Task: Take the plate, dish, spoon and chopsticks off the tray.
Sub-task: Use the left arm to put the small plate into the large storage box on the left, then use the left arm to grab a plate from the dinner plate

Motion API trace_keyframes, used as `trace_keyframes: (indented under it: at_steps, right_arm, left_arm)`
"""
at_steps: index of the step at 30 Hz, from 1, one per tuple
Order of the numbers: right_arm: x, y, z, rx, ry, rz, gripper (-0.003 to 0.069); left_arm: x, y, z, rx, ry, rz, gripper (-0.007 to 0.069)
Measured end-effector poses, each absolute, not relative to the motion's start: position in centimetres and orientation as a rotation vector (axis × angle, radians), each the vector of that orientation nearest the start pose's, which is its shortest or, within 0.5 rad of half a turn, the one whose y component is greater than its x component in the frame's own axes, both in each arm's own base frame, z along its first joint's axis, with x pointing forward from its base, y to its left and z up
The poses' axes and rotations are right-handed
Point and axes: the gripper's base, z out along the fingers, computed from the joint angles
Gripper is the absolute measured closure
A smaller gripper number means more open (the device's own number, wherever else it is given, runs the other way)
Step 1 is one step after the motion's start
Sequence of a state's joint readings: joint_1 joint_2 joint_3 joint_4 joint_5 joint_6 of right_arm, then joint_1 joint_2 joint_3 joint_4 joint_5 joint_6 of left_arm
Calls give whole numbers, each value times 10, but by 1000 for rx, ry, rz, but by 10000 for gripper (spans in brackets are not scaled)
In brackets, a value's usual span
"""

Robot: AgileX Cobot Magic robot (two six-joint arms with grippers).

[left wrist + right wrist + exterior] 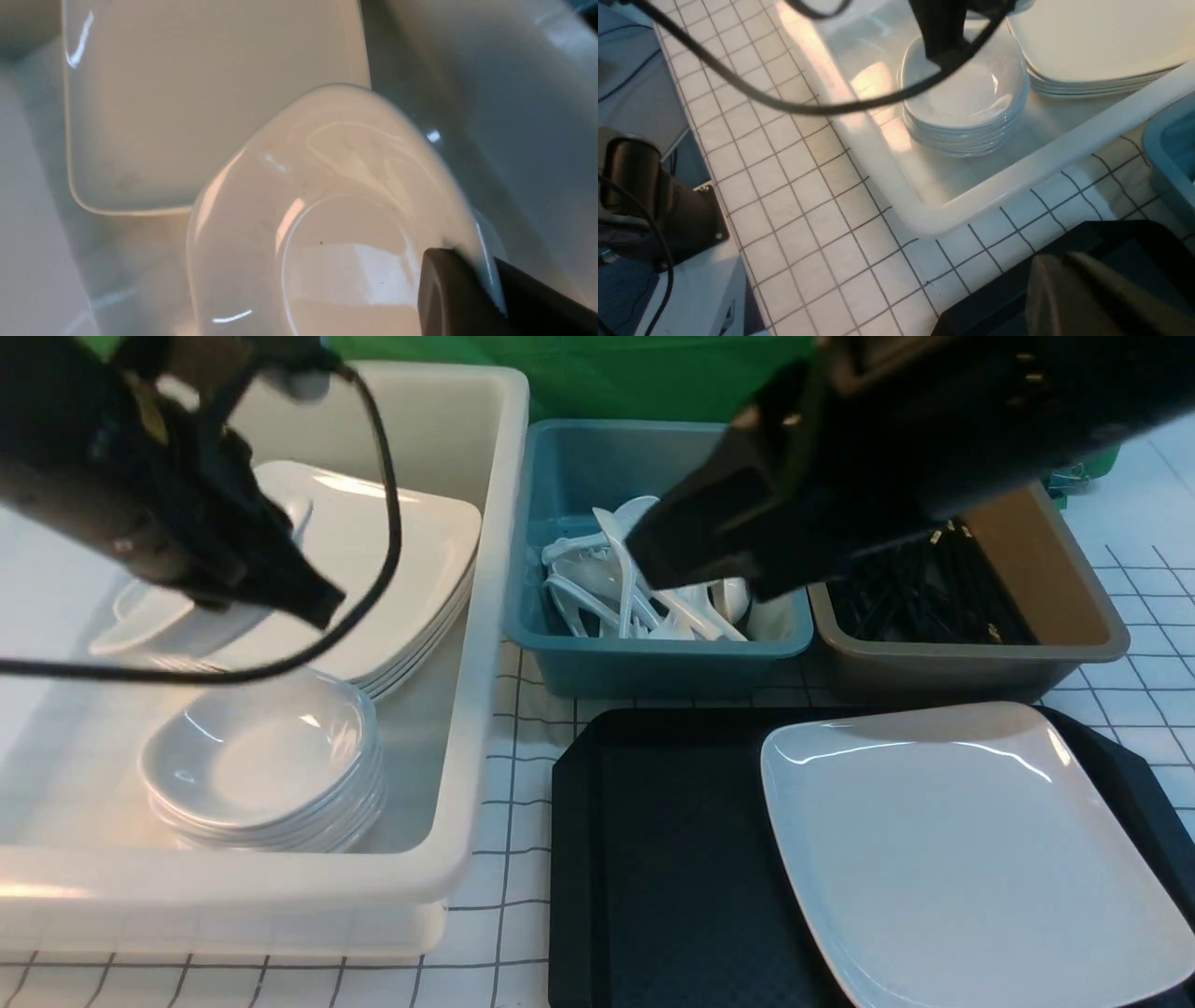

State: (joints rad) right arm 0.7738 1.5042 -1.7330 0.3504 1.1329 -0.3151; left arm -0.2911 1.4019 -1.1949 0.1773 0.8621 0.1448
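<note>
A small white dish (327,210) hangs tilted over the white tub (485,616), and my left gripper (486,280) is shut on its rim. In the front view that dish (140,621) shows partly behind the left gripper (285,583). The large white plate (962,840) lies flat on the right side of the black tray (663,859). My right gripper (653,569) hovers shut and empty in front of the teal tub; in its own view the right gripper (1057,275) is over a corner of the tray (985,298). No spoon or chopsticks show on the tray.
Inside the white tub stand a stack of large plates (411,569) and a stack of small dishes (261,765). The teal tub (653,663) holds several white spoons (644,588). The brown tub (971,663) holds black chopsticks (924,597). The table is white with a grid pattern.
</note>
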Motion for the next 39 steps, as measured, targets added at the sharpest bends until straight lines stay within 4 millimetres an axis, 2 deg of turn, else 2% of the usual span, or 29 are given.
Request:
trace_keyframes:
  at_steps: [4, 8, 11, 13, 15, 18, 19, 21, 24, 26, 28, 30, 32, 33, 35, 36, 37, 38, 39]
  right_arm:
    - [211, 252, 439, -1276, 2119, 641, 648]
    - [214, 256, 437, -1274, 2135, 634, 648]
    - [214, 255, 438, -1275, 2134, 631, 648]
    - [214, 255, 438, -1275, 2134, 619, 648]
    - [215, 253, 437, -1281, 2139, 591, 647]
    - [220, 248, 435, -1279, 2147, 475, 647]
    - [221, 247, 435, -1278, 2149, 465, 647]
    - [226, 240, 436, -1235, 2161, 346, 647]
    - [229, 224, 445, -1174, 2143, 215, 647]
    - [231, 211, 451, -1128, 2138, 161, 647]
    - [234, 185, 456, -1045, 2154, 114, 650]
    - [236, 164, 453, -974, 2197, 80, 652]
    - [237, 137, 446, -881, 2262, 36, 653]
    - [237, 126, 443, -844, 2283, 21, 653]
    - [234, 104, 432, -774, 2346, -16, 653]
    - [230, 90, 422, -724, 2394, -38, 653]
    - [230, 90, 420, -725, 2403, -38, 653]
    - [222, 77, 410, -677, 2446, -46, 653]
    - [220, 74, 410, -665, 2447, -46, 653]
  left_arm:
    - [284, -72, 291, 698, 2489, 165, 615]
    - [285, -73, 275, 777, 2489, 179, 600]
    - [287, -76, 266, 779, 2516, 145, 512]
    - [286, -78, 265, 755, 2527, 106, 397]
    - [286, -79, 266, 740, 2535, 82, 322]
    - [285, -84, 279, 688, 2561, -3, 179]
    - [285, -84, 281, 686, 2557, -9, 174]
    - [281, -91, 301, 682, 2544, -58, 144]
    - [273, -110, 327, 724, 2485, -108, 179]
    - [268, -128, 340, 727, 2440, -170, 255]
    - [262, -156, 351, 764, 2386, -260, 400]
    - [258, -177, 353, 803, 2379, -343, 516]
    - [258, -206, 346, 850, 2421, -457, 597]
    - [261, -216, 342, 860, 2443, -487, 610]
    - [269, -233, 331, 851, 2507, -569, 620]
    - [280, -245, 321, 838, 2549, -610, 620]
    - [282, -247, 320, 837, 2554, -613, 620]
    - [297, -259, 307, 838, 2576, -617, 611]
    - [299, -261, 306, 841, 2578, -616, 606]
